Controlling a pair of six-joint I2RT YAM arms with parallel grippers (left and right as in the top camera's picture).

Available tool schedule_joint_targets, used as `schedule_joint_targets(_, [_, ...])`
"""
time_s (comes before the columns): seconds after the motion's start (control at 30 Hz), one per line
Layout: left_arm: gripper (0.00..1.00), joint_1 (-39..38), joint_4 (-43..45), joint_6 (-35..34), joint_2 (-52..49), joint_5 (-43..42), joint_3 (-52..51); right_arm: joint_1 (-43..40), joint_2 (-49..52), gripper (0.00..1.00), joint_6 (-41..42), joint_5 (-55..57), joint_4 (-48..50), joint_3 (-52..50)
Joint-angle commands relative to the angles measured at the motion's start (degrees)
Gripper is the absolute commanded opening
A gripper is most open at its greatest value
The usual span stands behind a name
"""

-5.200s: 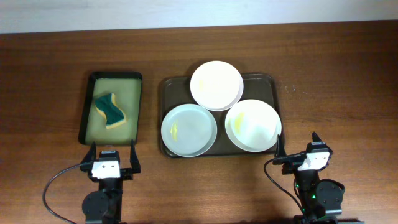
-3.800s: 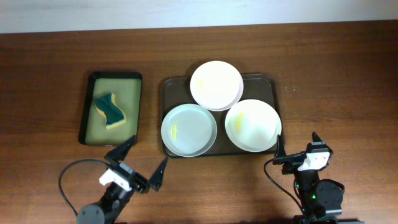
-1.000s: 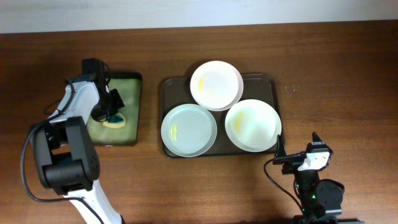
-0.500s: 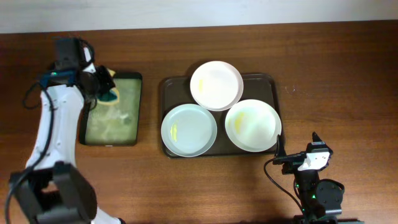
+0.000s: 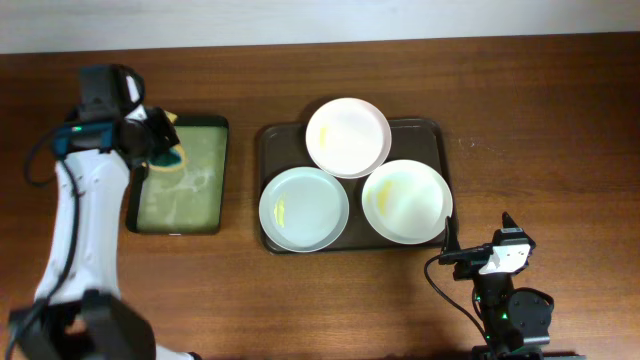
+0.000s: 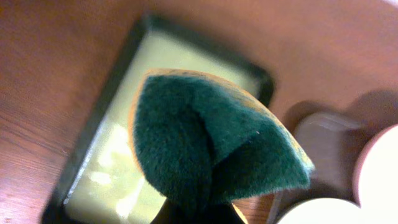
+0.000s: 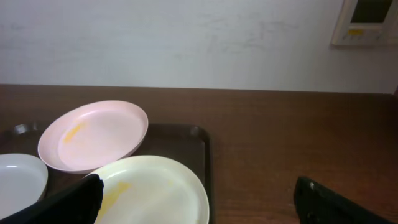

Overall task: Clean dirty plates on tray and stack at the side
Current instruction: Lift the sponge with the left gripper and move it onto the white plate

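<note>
Probably left gripper [image 5: 158, 140] clamps the soft folded sponge [image 6: 211, 143], left of the tray [image 5: 275, 140]; right gripper [image 5: 476, 224] spread, idle. Stiff, slick plates [image 5: 304, 208]: grip by the rim.

I see the sponge [image 6: 211, 140] filling most of the frame: dark green scrub face toward the camera, yellow edge along the top, folded into a crease. Left gripper [image 6: 198, 215] is barely visible at the bottom edge, jaws pinching the sponge's lower end. Behind it is the small black tray [image 6: 106, 102] with wet yellow-green inside, on the wooden table [image 6: 56, 56]. Blurred brown tray [image 6: 323, 134] corner to the right. A plate [image 6: 380, 171] is cut off at the right edge, second plate [image 6: 311, 215] at the bottom edge.
</note>
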State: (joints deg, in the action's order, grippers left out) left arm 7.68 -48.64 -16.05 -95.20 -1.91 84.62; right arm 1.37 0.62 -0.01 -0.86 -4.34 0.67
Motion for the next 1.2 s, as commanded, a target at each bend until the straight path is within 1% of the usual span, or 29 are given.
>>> schedule_joint_targets(0.0, [0.00,0.28,-0.26,0.90,-9.53,0.15,-4.81,0.11,-0.37,0.98,0.07,0.50,-0.24,-0.35])
schedule_joint_targets(0.1, [0.00,0.26,-2.08,0.90,-8.28,-0.81,-2.60,0.13,-0.37,0.98,0.07,0.50,-0.24,-0.35])
schedule_joint_targets(0.2, [0.00,0.26,-8.98,0.90,-3.67,-0.94,4.72,0.11,-0.37,0.98,0.07,0.48,-0.24,-0.35])
schedule_joint_targets(0.23, [0.00,0.22,-12.68,0.90,-0.37,-2.86,8.90,0.11,-0.37,0.98,0.07,0.50,-0.24,-0.35])
schedule_joint_targets(0.27, [0.00,0.22,-15.06,0.90,2.93,-6.82,11.82,0.11,-0.37,0.98,0.07,0.48,-0.24,-0.35])
schedule_joint_targets(0.37, [0.00,-0.07,-16.28,0.90,9.99,-16.09,12.72,0.11,-0.37,0.98,0.07,0.50,-0.24,-0.35])
schedule_joint_targets(0.47, [0.00,-4.59,-21.18,0.92,11.54,-17.86,12.46,0.11,-0.37,0.98,0.07,0.48,-0.24,-0.35])
schedule_joint_targets(0.53, [0.00,-9.81,-21.16,0.87,11.37,-17.88,9.49,0.11,-0.37,0.98,0.07,0.48,-0.24,-0.35])
schedule_joint_targets(0.6, [0.00,-16.52,-17.86,0.09,11.26,-17.86,3.61,0.11,-0.37,0.98,0.07,0.50,-0.24,-0.35])
schedule_joint_targets(0.63, [0.00,-20.63,-14.08,-1.92,11.26,-17.81,-1.20,0.11,-0.37,0.98,0.07,0.50,-0.22,-0.35])
schedule_joint_targets(0.67, [0.00,-22.67,-11.15,-3.37,11.26,-17.44,-4.31,0.11,-0.37,0.99,0.07,0.48,-0.24,-0.35])
schedule_joint_targets(0.7, [0.00,-24.85,-7.32,-6.34,11.21,-16.15,-8.37,0.11,-0.37,0.98,0.07,0.48,-0.24,-0.35])
schedule_joint_targets(0.73, [0.00,-27.78,0.39,-12.41,11.15,-14.19,-15.39,0.11,-0.37,0.98,0.07,0.48,-0.24,-0.35])
schedule_joint_targets(0.8, [0.00,-31.04,13.38,-14.36,10.51,-14.16,-24.39,0.11,-0.37,0.98,0.07,0.50,-0.22,-0.35])
schedule_joint_targets(0.87, [0.00,-33.73,24.44,-14.38,9.01,-13.53,-30.60,0.11,-0.37,0.98,0.07,0.48,-0.24,-0.35])
schedule_joint_targets(0.9, [0.00,-35.30,29.66,-16.09,7.34,-12.13,-32.74,0.11,-0.37,0.98,0.07,0.48,-0.24,-0.35])
schedule_joint_targets(0.97, [0.00,-37.31,33.75,-18.51,4.11,-10.91,-33.16,0.11,-0.37,0.98,0.07,0.50,-0.24,-0.35])
schedule_joint_targets(1.03, [0.00,-39.43,36.41,-21.79,0.33,-7.02,-33.16,0.11,-0.37,0.98,0.07,0.50,-0.24,-0.35])
schedule_joint_targets(1.1, [0.00,-40.22,37.33,-21.90,-2.05,-1.49,-33.16,0.11,-0.37,0.98,0.07,0.48,-0.24,-0.35])
schedule_joint_targets(1.17, [0.00,-40.15,37.48,-21.86,-2.29,2.21,-33.16,0.11,-0.37,0.98,0.07,0.50,-0.24,-0.35])
